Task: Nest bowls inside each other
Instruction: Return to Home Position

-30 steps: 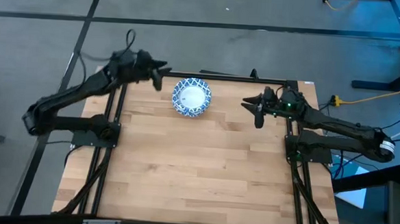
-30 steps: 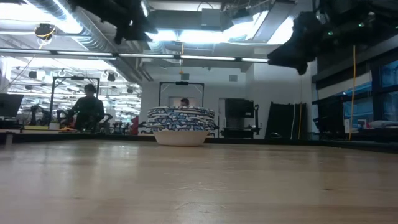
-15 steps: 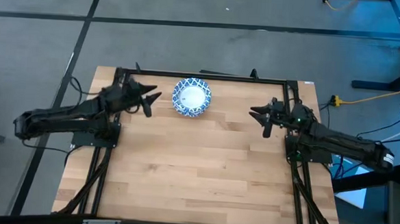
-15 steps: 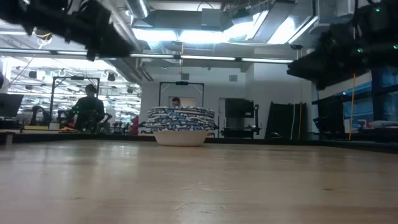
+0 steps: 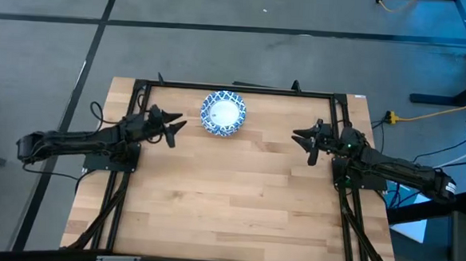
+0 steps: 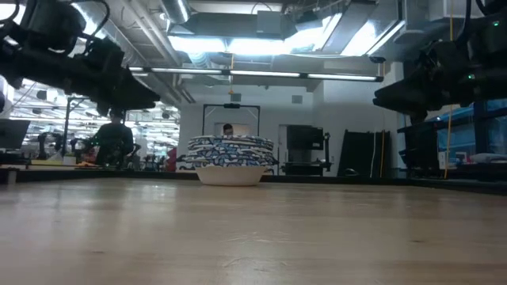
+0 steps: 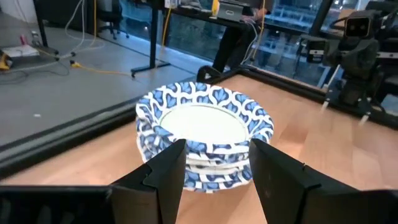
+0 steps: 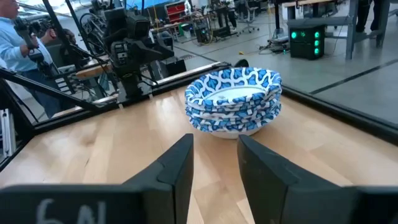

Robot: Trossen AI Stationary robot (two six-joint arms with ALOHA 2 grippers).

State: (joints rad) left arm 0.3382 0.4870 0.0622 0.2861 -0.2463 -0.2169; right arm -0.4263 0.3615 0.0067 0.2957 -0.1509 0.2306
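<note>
The blue-and-white patterned bowls sit nested in one stack (image 5: pixel 223 113) near the table's far edge, resting on the bottom bowl's white base (image 6: pixel 230 176); the stack also shows in the left wrist view (image 7: pixel 205 134) and right wrist view (image 8: pixel 234 101). My left gripper (image 5: pixel 171 130) is open, hovering left of the stack and pointing at it. My right gripper (image 5: pixel 305 141) is open too, hovering well to the right of the stack and facing it. Neither touches anything.
The wooden table (image 5: pixel 229 202) lies bare from its middle to the near edge. A black frame rail (image 5: pixel 235 89) runs along the far edge just behind the stack. People (image 6: pixel 111 142) sit in the room beyond the table.
Both arms have drawn back from the stack and come down. My left gripper moved from high above the far-left corner toward the near edge and lower, left of the stack. My right gripper slid toward the right edge and sank. The stack stayed put.
</note>
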